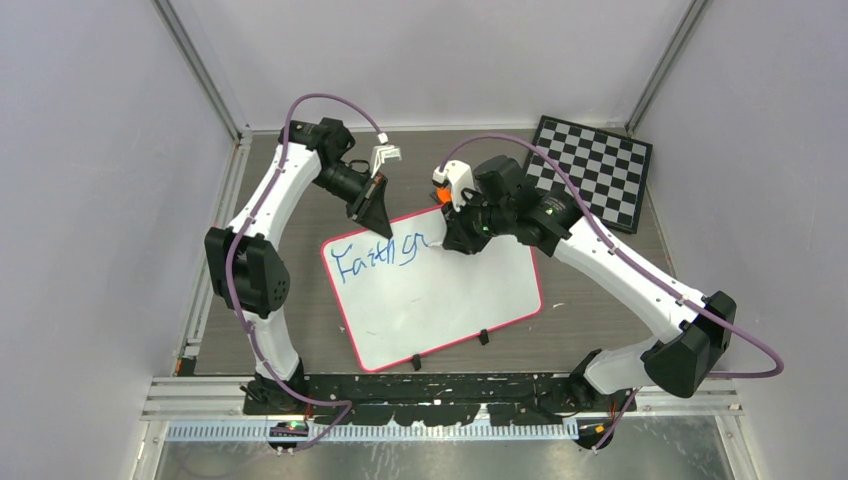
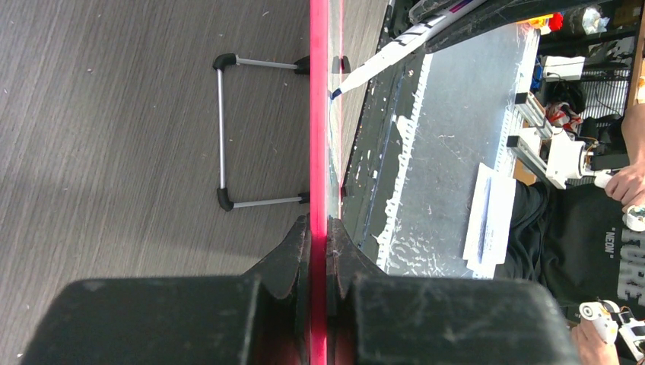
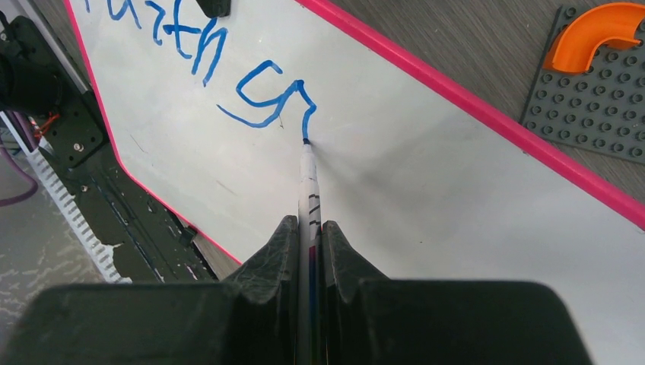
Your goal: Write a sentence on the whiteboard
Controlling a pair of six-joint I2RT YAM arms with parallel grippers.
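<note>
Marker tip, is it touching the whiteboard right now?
Touching. The right wrist view shows the marker tip pressed on the whiteboard exactly where the blue writing ends, with no gap visible.

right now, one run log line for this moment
left gripper: shut on whiteboard | right gripper: shut on marker, tip on whiteboard | sentence: unfinished

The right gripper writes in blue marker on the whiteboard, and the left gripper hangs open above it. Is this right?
No: the left gripper is shut on the rim of the whiteboard, as the left wrist view shows. The rest stands.
</note>
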